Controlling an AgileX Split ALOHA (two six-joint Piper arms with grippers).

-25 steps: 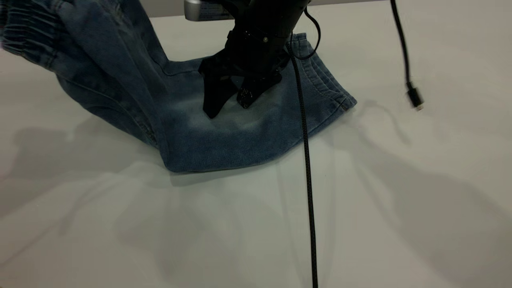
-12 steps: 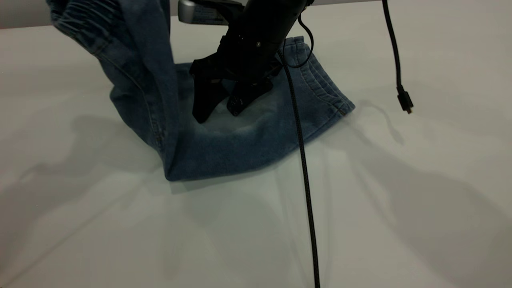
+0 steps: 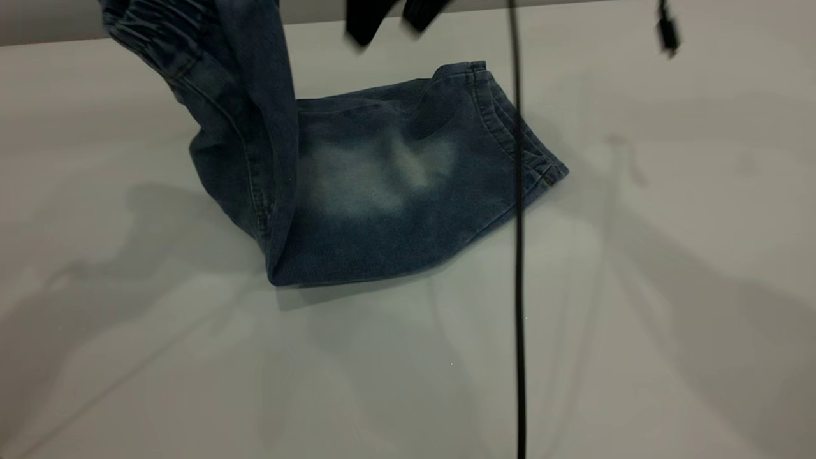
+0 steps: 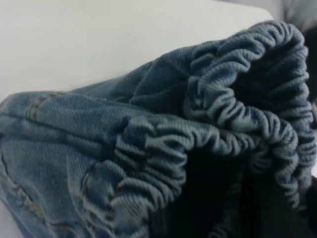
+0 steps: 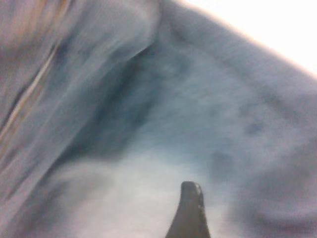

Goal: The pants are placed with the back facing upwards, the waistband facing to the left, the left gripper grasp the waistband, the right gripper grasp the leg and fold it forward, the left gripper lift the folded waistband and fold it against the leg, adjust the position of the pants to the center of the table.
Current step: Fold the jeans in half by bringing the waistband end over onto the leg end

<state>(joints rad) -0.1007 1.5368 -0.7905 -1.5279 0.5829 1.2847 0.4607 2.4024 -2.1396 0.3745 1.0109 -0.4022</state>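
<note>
One limp denim pants (image 3: 382,191), waistband (image 3: 153,29) held up, presumably by unseen left gripper; right gripper (image 3: 392,16) parted, empty; fold the waistband onto the leg.

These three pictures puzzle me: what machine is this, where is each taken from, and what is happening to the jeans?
It is a two-armed robot folding short denim pants on a white table. The wide picture comes from an outside camera; the two close-ups come from cameras on each wrist. The ruffled waistband is lifted up at the left; the left gripper holding it is out of sight, its camera filled by the waistband's gathers. The right gripper, two dark fingers apart, hangs above the leg, which lies flat, touching nothing. A black cable dangles in front.
</note>
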